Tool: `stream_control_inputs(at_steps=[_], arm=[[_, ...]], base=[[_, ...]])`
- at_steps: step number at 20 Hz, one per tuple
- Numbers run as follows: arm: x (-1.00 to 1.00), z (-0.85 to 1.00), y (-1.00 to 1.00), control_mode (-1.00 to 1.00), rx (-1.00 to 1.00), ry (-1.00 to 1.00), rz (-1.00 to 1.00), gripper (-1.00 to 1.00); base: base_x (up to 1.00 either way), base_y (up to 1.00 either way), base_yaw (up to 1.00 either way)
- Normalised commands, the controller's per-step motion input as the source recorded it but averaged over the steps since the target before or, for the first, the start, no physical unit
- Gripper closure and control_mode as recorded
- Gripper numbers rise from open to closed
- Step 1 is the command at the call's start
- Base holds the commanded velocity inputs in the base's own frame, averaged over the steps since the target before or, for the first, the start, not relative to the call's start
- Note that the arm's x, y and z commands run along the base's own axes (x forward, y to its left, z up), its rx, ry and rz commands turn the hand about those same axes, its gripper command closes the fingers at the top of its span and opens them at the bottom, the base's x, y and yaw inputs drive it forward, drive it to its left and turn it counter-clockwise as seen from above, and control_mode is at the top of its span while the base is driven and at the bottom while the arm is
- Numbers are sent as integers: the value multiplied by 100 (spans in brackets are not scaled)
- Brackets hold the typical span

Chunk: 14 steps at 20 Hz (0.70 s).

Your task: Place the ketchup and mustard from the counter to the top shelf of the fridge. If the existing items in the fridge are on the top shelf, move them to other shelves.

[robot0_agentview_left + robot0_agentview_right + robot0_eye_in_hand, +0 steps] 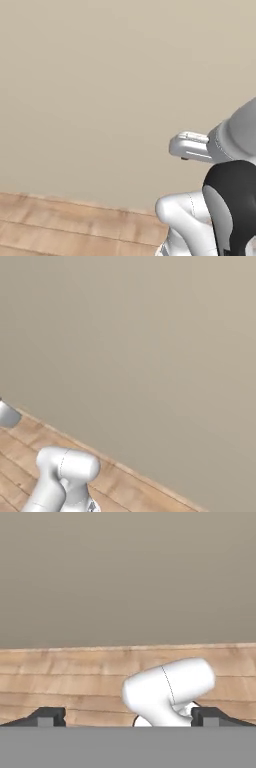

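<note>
Gripper stood open and empty as I faced a bare wall and wood floor, so which way the bottles lay I couldn't tell.

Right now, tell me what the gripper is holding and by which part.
Nothing. The gripper is open, its fingertips wide apart with a white arm link and wooden floor beyond them.

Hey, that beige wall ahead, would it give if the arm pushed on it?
Probably not: the wall looks like one flat, unbroken surface meeting the wood floor, so likely rigid. Its face seems smooth, so the open end effector might slide along it.
</note>
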Motion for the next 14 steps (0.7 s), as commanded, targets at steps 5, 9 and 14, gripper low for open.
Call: stream_control_inputs(at_steps=[5, 9, 14], arm=[[0, 0, 0, 100, 0, 0, 0, -100], [0, 0, 0, 100, 0, 0, 0, -100], [0, 0, 0, 100, 0, 0, 0, -100]], base=[[91, 0, 84], [87, 0, 85], [88, 0, 85]])
